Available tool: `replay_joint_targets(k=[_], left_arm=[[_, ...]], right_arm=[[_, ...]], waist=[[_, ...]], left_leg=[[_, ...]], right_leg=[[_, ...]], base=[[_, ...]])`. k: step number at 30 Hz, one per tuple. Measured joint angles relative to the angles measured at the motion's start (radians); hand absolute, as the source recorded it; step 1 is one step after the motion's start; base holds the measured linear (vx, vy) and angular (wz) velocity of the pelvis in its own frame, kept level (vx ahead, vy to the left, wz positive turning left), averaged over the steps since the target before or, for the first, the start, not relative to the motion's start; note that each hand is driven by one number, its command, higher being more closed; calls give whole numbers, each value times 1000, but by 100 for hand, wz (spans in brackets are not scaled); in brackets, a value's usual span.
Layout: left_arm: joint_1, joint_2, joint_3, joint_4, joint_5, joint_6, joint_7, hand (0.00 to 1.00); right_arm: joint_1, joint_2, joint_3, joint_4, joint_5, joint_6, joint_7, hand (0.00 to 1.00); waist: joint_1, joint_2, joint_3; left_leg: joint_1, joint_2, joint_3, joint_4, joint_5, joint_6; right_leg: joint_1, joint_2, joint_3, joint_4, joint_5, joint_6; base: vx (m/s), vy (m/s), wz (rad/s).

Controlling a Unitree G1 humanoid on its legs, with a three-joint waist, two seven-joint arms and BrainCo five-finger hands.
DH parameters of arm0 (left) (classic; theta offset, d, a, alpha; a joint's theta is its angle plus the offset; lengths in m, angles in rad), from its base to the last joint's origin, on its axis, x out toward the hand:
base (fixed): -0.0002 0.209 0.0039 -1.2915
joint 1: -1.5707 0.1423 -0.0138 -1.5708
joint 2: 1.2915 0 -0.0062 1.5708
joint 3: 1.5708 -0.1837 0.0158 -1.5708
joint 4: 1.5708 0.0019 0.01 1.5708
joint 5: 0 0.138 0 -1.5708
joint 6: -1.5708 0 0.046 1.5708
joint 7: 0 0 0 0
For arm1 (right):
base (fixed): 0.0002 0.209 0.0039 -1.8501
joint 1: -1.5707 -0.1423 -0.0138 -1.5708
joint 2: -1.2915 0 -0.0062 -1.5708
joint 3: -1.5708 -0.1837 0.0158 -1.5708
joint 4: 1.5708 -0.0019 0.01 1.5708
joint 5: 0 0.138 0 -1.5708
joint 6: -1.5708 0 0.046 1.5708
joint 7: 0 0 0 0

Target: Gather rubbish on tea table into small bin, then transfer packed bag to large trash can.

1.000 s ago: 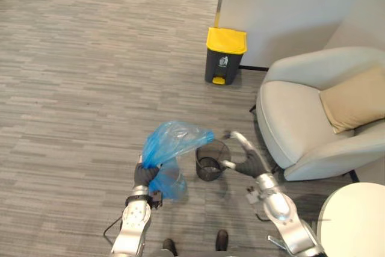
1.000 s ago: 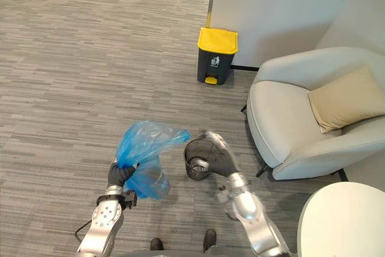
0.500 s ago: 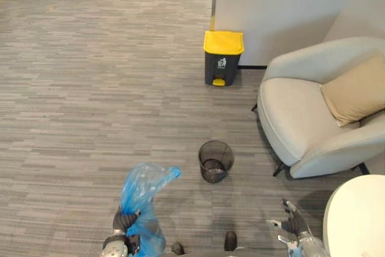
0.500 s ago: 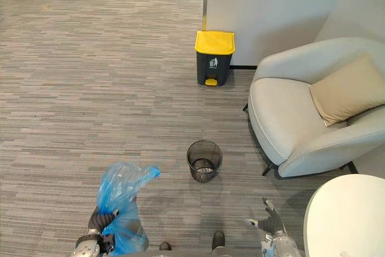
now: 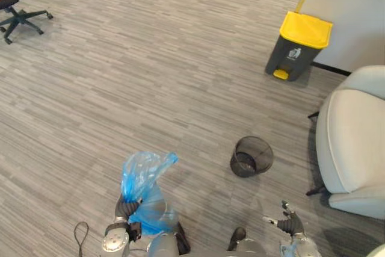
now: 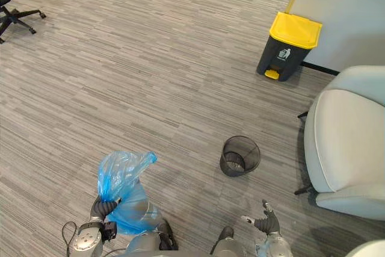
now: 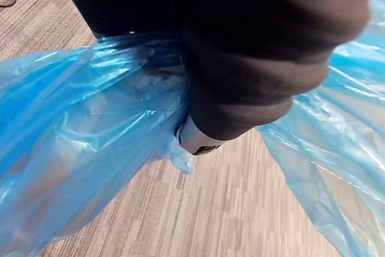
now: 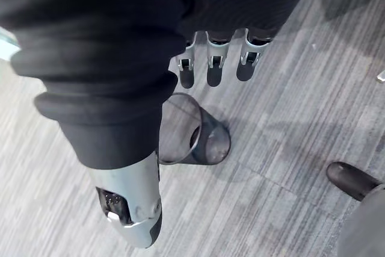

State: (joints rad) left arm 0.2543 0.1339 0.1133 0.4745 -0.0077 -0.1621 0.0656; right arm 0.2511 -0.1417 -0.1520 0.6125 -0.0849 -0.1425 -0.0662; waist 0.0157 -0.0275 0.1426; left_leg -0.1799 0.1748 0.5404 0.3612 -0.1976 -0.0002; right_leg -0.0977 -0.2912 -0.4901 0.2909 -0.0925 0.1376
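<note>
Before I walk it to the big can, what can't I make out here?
Contents of the blue bag: crumpled plastic clouds them, eye and left wrist views.
Grip of the left hand: hidden by its dark cover, left wrist view.
Inside the mesh bin: too small, eye views.
The armchair: cut by the right edge.

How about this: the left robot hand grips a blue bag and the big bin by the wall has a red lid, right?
The lid of the big bin is yellow, not red, as the left eye view shows. The left robot hand does grip the blue bag.
</note>
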Motion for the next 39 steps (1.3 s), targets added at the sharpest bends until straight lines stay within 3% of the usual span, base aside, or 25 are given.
replay_joint_targets(k=[2, 3, 5, 9, 10, 12, 13, 14, 15, 16, 17, 18, 19, 20, 22, 24, 26, 27, 28, 31, 32, 34, 36, 37, 39], left_arm=[[12, 11, -27, -24, 0, 1, 0, 100], [16, 26, -46, -44, 0, 2, 0, 100], [11, 47, -45, -54, 0, 2, 3, 100], [-13, 67, -48, -30, 0, 1, 3, 100], [-36, 67, -41, -1, 0, 1, 4, 100], [-59, 67, -42, 32, 1, 1, 4, 100], [-69, 53, -42, 41, 1, 1, 4, 100], [-70, 39, -42, 31, 1, 0, 5, 100], [-71, 34, -42, 30, 1, 0, 5, 100], [-67, 8, -42, 29, 1, 0, 4, 100], [-65, -19, -43, 26, 0, 0, 4, 100], [-52, -27, -42, 23, 0, -2, 4, 100], [-35, -35, -44, 9, 0, -2, 1, 100], [-40, -47, -46, 5, 0, 0, 1, 100], [-60, -48, -46, 4, 0, 0, 1, 100], [-58, -50, -51, 1, 0, 0, 0, 100], [-47, -51, -64, -2, 0, -1, 0, 100], [-32, -59, -70, -4, 1, 0, 0, 100], [-18, -74, -70, -5, 1, 0, 1, 100], [-15, -49, -75, -24, 2, 1, 0, 100], [-15, -49, -81, -38, 1, 1, 1, 100], [-18, -25, -108, -48, 1, 1, 2, 100], [-21, 0, -115, -55, 1, 1, 4, 100], [-27, 15, -114, -53, 0, 2, 9, 100], [-43, 25, -101, -37, -1, 0, 13, 100]], right_arm=[[-2, 6, 2, -19, -2, 2, -1, 0], [-2, 12, 6, -31, -2, 4, -1, 0], [-5, 31, 7, -33, -3, 11, 0, 0], [-34, 33, 13, -33, -5, 12, -8, 0], [-48, 31, 14, -4, -9, 14, -9, 0], [-42, 22, 14, 19, -14, 15, -11, 0], [-42, 5, 14, 36, -25, 18, -11, 0], [-48, -4, 14, 11, -43, 20, -11, 0], [-48, -6, 14, 6, -43, 21, -11, 0], [-44, -10, 14, -11, -44, 21, -11, 0], [-34, -17, 24, -32, -43, 19, -11, 0], [-25, -18, 34, -50, -44, 16, -11, 0], [-4, -7, 45, -97, -43, 11, -18, 0], [-17, -13, 42, -108, -43, 11, -23, 0], [-22, 6, 43, -129, -42, 10, -26, 0], [-5, 26, 43, -128, -42, 12, -26, 0], [-3, 20, 41, -129, -42, 12, -27, 0], [-1, 7, 40, -131, -43, 11, -27, 0], [-5, -2, 35, -121, -44, 12, -26, 0], [31, 50, 35, -135, -48, 12, -24, 0], [28, 60, 36, -137, -54, 12, -25, 0], [20, 60, 44, -131, -76, 13, -25, 0], [13, 61, 52, -121, -83, 17, -23, 0], [4, 61, 52, -111, -86, 17, -23, 0], [-41, 48, 52, -45, -88, 15, -24, 0]], waist=[[-1, -4, 20], [-7, -3, 32], [-14, -7, 48], [-41, -15, 51], [-59, -17, 52], [-83, -18, 47], [-88, 4, 47], [-81, 31, 51], [-81, 36, 55], [-82, 48, 65], [-81, 39, 77], [-65, 46, 70], [-51, 42, 60], [-49, 56, 56], [-42, 35, 67], [-5, 1, 80], [8, 1, 78], [20, 25, 62], [34, 44, 54], [13, -26, 21], [20, -45, 19], [12, -31, 26], [-4, -33, 26], [-8, -35, 25], [-24, -29, 28]], left_leg=[[20, -2, -2, 46, -60, 2], [47, -4, -13, 66, -88, 4], [82, -1, -20, 72, -114, 5], [141, -11, -23, 41, -143, -32], [166, -27, -27, 9, -136, -44], [205, -47, -71, -30, -137, -73], [227, -33, -85, -46, -127, -93], [233, 2, -91, -7, -88, -148], [232, 12, -96, 11, -82, -147], [224, 57, -114, 152, -33, -109], [200, 106, -124, 340, 67, -54], [178, 147, -138, 443, 125, -29], [108, 200, -164, 626, 91, -47], [42, 226, -195, 693, 42, -46], [-55, 208, -188, 693, -13, -43], [-133, 151, -219, 529, -29, -32], [-170, 87, -310, 347, -25, -38], [-167, 45, -400, 126, 15, -83], [-154, 32, -467, 48, 128, -91], [-107, 5, -341, 131, -13, -60], [-59, 1, -291, 136, -50, -52], [22, 6, -219, 129, -105, -40], [85, 15, -175, 109, -137, -44], [138, 16, -138, 65, -149, -58], [179, 19, -116, 7, -146, -65]], right_leg=[[-71, -55, 77, 218, -19, -27], [-150, -75, 161, 390, 11, -76], [-233, -44, 249, 527, -66, -44], [-347, 50, 200, 370, -106, -58], [-357, 84, 186, 232, -77, -59], [-352, 120, 227, 169, 44, -150], [-340, 128, 213, 193, 26, -172], [-313, 143, 190, 218, -40, -186], [-302, 146, 186, 221, -48, -188], [-255, 149, 170, 268, -71, -212], [-250, 164, 161, 365, -108, -200], [-226, 196, 169, 304, -116, -170], [-152, 221, 154, 209, -129, -239], [-133, 244, 173, 200, -136, -251], [-75, 250, 225, 137, -145, -242], [27, 252, 309, 37, -139, -218], [50, 253, 371, 23, -154, -189], [45, 268, 433, 43, -179, -154], [37, 292, 493, 81, -217, -130], [11, 217, 584, 196, -252, -73], [-34, 196, 583, 304, -237, -18], [-150, 152, 534, 537, -185, 110], [-221, 128, 455, 628, -191, 60], [-273, 127, 384, 615, -209, 6], [-331, 135, 293, 512, -222, -29]], base=[[114, 98, -4], [212, 95, 6], [209, 46, 8], [336, -42, 12], [410, -84, 47], [480, -119, 65], [670, -195, 38], [566, -164, 19], [554, -191, 11], [460, -238, 1], [460, -238, -20], [305, -302, -57], [130, -167, -78], [319, -155, -84], [403, -7, -64], [452, 44, -93], [355, 176, -117], [503, 381, -171], [430, 383, -152], [470, 316, -99], [271, 212, -119], [344, 226, -96], [341, 102, -73], [467, 29, -70], [426, -11, -36]])
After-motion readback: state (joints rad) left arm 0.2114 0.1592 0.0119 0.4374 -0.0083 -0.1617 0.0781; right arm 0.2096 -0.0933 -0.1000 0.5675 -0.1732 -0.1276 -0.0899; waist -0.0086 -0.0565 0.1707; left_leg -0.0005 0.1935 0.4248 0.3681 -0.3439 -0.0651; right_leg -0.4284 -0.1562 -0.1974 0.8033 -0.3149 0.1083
